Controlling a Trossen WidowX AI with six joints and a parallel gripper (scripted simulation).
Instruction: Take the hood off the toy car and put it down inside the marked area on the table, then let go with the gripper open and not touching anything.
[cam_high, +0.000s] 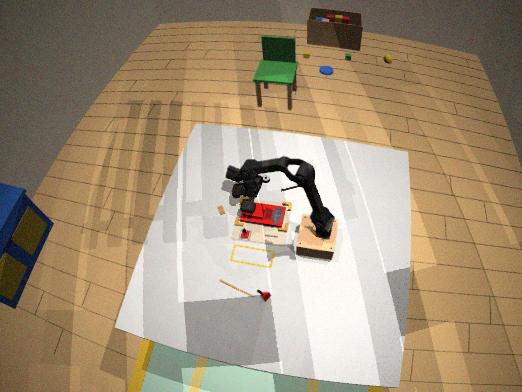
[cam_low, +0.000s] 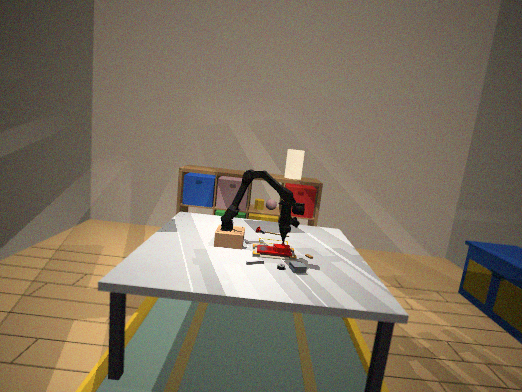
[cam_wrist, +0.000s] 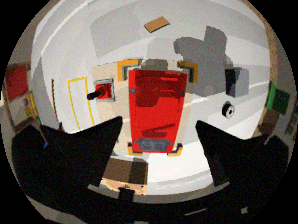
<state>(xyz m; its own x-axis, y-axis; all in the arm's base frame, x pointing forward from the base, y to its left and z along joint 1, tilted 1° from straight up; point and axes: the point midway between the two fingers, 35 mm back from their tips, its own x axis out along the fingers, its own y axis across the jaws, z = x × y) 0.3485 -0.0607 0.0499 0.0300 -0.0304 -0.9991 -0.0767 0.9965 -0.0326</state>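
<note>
The toy car (cam_high: 270, 218) (cam_low: 265, 251) is red, with a grey patch at its end nearer the arm's base. The red hood (cam_high: 255, 214) (cam_low: 281, 247) (cam_wrist: 158, 110) is on the car, at the end farther from the base; its outline is hard to tell from the body. My gripper (cam_high: 248, 206) (cam_low: 284, 242) (cam_wrist: 161, 121) is open and empty, pointing down close above the hood, a finger to each side in the wrist view. Whether they touch is unclear. The marked area (cam_high: 254, 248) (cam_wrist: 77, 79) is a yellow outline beside the car's board, with nothing in it.
Corner brackets (cam_wrist: 127, 70) surround the car. A red knob (cam_high: 245, 233) (cam_wrist: 103, 90) sits on the board. A tan block (cam_high: 221, 210) (cam_wrist: 157, 24), a grey block (cam_low: 298, 267) (cam_wrist: 237, 82) and a wheel (cam_low: 281, 266) (cam_wrist: 228, 110) lie nearby. A stick (cam_high: 235, 286) and a red-headed piece (cam_high: 265, 295) lie beyond the outline.
</note>
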